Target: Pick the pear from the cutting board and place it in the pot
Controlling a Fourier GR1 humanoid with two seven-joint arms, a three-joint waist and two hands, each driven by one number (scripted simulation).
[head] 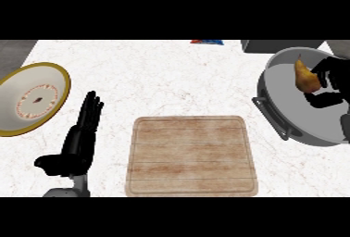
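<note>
marble counter [171, 78] carries a bare wooden cutting board [193, 155] and gold-rimmed plate [33, 98]; right hand [333, 81] grips the pear [305, 76] over the grey pot [277, 115]; left hand [85, 127] rests open.

White veined marble counter [178, 83], evenly lit, dark grey corners

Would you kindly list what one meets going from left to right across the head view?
Gold-rimmed plate → left hand, open and held above the counter → cutting board → grey pot → pear, held over the pot by the right hand.
</note>
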